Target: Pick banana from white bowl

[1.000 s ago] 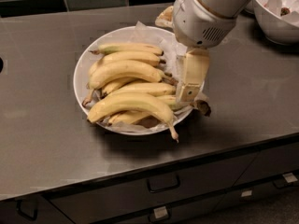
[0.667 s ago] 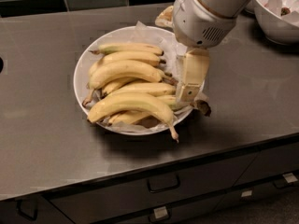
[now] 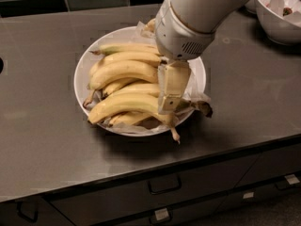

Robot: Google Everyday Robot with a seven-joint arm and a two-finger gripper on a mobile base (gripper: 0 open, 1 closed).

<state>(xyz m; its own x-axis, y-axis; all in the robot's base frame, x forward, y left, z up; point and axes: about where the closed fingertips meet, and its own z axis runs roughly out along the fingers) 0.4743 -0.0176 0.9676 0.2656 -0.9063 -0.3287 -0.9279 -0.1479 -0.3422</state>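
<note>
The cream-coloured gripper (image 3: 170, 102) is hanging over the right end of the plump yellow curved banana (image 3: 124, 105), which is lying nearest in the wide shallow white paper-lined bowl (image 3: 79, 76). It is apart, not clamped.

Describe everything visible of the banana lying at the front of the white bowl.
The banana is the plumpest of the pile: evenly yellow, smooth-skinned and curved. It lies on its side across the near part of the white bowl. Its blunt end points left, and its thin brown-tipped stem pokes out over the near rim on the right. It rests on slimmer bananas and the crinkled paper liner. The gripper sits over its right end and hides that part, but it is open and not grasping the banana.
</note>
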